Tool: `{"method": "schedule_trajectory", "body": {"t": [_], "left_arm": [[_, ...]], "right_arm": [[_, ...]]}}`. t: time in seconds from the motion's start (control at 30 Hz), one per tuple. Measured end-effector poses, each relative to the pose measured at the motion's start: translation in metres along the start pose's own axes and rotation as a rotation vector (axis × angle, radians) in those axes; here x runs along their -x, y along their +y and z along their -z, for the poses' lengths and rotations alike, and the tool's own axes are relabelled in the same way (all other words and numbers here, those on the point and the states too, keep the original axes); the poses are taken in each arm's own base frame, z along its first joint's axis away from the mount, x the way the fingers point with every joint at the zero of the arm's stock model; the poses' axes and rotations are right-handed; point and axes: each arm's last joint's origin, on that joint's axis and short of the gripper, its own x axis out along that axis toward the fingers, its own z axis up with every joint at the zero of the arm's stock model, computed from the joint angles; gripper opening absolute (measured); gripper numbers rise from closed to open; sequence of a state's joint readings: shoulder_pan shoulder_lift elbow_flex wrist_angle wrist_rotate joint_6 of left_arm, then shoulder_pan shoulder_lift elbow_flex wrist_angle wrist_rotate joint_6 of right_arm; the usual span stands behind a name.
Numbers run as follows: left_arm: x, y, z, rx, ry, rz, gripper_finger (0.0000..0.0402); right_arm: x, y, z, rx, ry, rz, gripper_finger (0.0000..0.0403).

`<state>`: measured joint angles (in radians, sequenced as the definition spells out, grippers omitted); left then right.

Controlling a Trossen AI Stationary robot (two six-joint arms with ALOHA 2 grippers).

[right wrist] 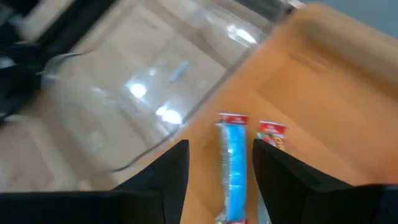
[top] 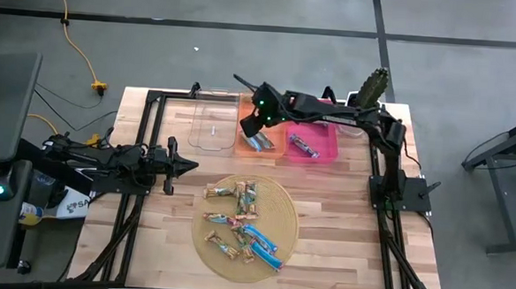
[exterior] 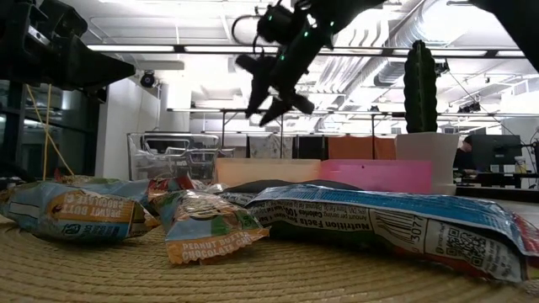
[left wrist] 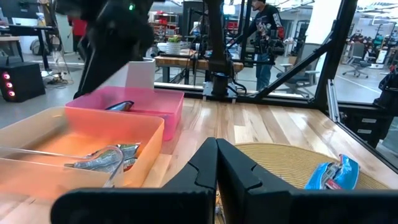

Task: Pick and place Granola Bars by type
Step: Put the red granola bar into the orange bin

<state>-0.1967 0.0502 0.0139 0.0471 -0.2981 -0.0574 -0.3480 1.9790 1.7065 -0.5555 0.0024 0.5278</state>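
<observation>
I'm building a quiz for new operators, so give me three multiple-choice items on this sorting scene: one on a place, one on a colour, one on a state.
1. Where does the right pincer hang?
A. over the translucent orange plastic bin
B. over the round woven straw mat
C. beside the potted cactus

2. What colour is the bin holding one dark silver-purple foil bar?
A. clear
B. pink
C. orange

3. How do the left pincer jaws stand?
A. wide open
B. shut on a bar
C. shut, empty

Key: 1 A, the high view puts it above that bin; 2 B, the bar lies in the pink plastic bin; 3 C, the left wrist view shows the fingers together with nothing between.
</observation>
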Motion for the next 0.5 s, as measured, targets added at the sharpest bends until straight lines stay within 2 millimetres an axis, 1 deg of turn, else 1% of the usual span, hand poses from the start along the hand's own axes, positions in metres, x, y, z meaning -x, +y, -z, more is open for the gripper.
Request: {"method": "schedule_trajectory", "body": {"t": [0.17,0.27,0.4,0.5], "left_arm": [[0.000,0.000,0.000,0.000,0.000,0.000,0.0001],[0.000,0.000,0.000,0.000,0.000,0.000,0.0001],[0.000,0.000,0.000,0.000,0.000,0.000,0.0001],[0.000,0.000,0.000,0.000,0.000,0.000,0.0001]], "right_arm": [[0.031,0.016,-0.003,0.067,-0.010,-0.131,0.0163],[0.048,0.027,-0.002,0.099,-0.005,-0.213,0.0163],[0.070,0.044,0.005,0.129,0.019,-0.319,0.0162],[0.086,0.058,0.014,0.141,0.047,-0.388,0.0163]]}}
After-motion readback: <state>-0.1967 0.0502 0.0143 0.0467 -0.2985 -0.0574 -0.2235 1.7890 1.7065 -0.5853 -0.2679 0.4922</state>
